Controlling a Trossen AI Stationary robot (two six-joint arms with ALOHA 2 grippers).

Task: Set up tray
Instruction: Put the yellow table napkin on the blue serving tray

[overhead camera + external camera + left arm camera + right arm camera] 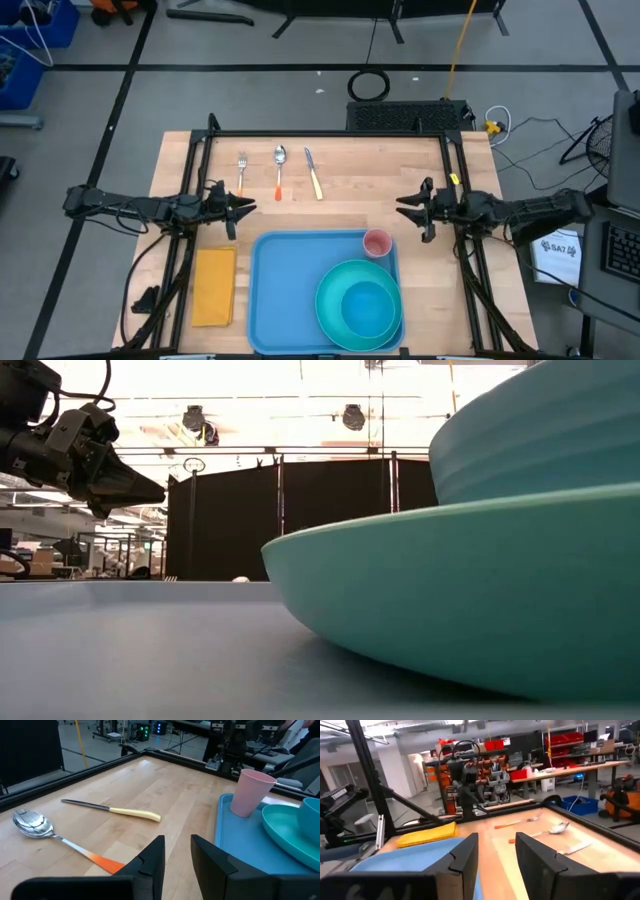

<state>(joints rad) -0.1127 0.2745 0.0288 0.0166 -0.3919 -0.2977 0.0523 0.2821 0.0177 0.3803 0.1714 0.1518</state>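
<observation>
The light-blue tray [285, 290] lies flat at the table's near edge. On its right half sits a teal plate [335, 315] with a teal bowl [365, 305] in it, and a pink cup [377, 243] stands in the tray's far right corner. My left gripper [245, 207] hovers open above the table, just beyond the tray's far left corner, with nothing between its fingers [155, 857]. My right gripper [402, 207] hangs open beyond the tray's far right corner, pointing toward the table's left, also with nothing in it [496, 855].
A fork [241, 170], an orange-handled spoon [280, 168] and a yellow-handled knife [313, 172] lie side by side on the wood near the far edge. A yellow-orange napkin [214, 286] lies flat left of the tray. Black frame rails [330, 132] border the table.
</observation>
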